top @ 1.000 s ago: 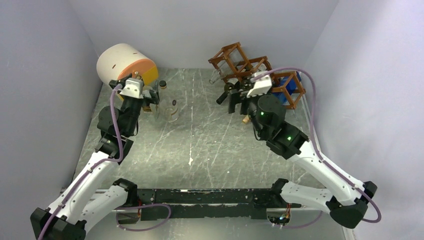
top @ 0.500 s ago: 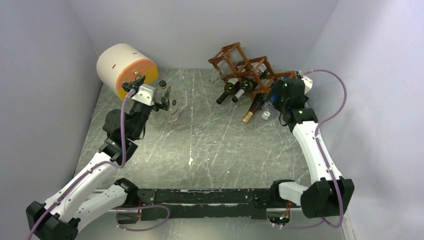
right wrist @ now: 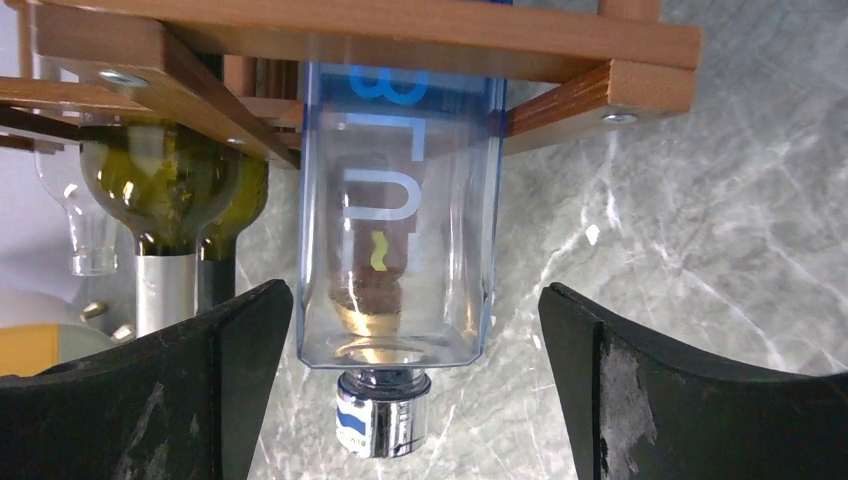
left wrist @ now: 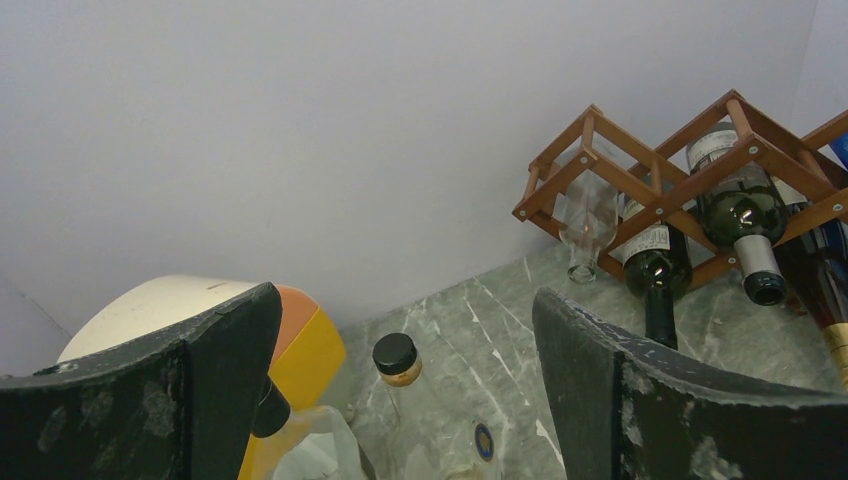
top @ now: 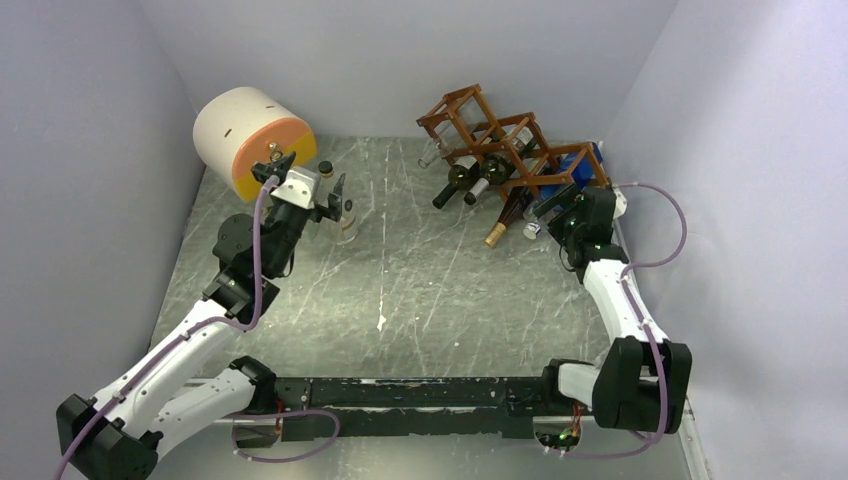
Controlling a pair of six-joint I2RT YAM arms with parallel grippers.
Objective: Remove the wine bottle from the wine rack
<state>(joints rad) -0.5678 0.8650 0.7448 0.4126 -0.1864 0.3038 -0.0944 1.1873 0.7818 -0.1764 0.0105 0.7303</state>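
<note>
I'm lined up on a clear, blue-tinted, square-sided glass bottle [right wrist: 400, 250] with pale lettering and a silver screw cap. It lies neck-out in the end cubby of the reddish-brown wooden lattice wine rack [right wrist: 380, 30], at the end nearest my right arm [top: 620, 300]. I judge it rigid, smooth and slippery, and breakable if it drops onto the grey marbled surface [right wrist: 700, 200]; I cannot tell how full it is. The flat sides just clear of the rack's frame look the best hold, since the cap is too small. The right arm's jaws stand wide apart either side of the bottle, touching nothing. On the left arm [top: 200, 330] the jaws also gape, empty, well away from the rack.
</note>
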